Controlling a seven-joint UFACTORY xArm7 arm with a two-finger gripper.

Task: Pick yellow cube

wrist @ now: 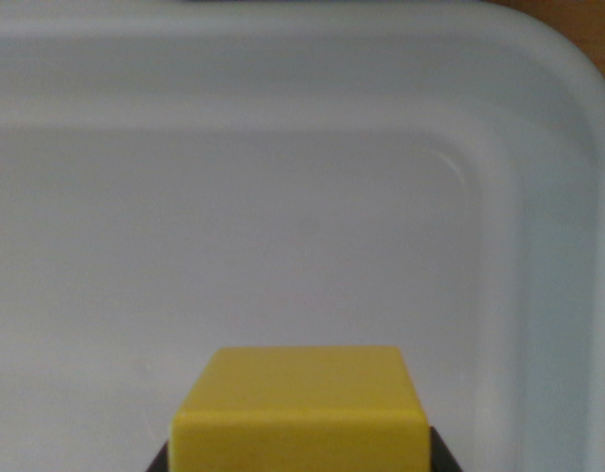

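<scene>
- Yellow cube (300, 408) sits closest, bottom centre, square between my tool's dark tips (300, 460), over a white tub.
- White tub (538, 147) fills everything else.
- Looks clamped on it, though can't tell for sure.

Only 2 dark, angular claw (300, 462) corners show, bottom edge.

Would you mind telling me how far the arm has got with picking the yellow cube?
Done, it seems: the yellow cube sits close under the camera, with dark parts of the end effector showing at both its lower corners, so the approach looks complete. In hand: closing on it; the frame cannot confirm a firm grip. Left: lifting it out of the white bin, whose floor fills the view behind it.
</scene>
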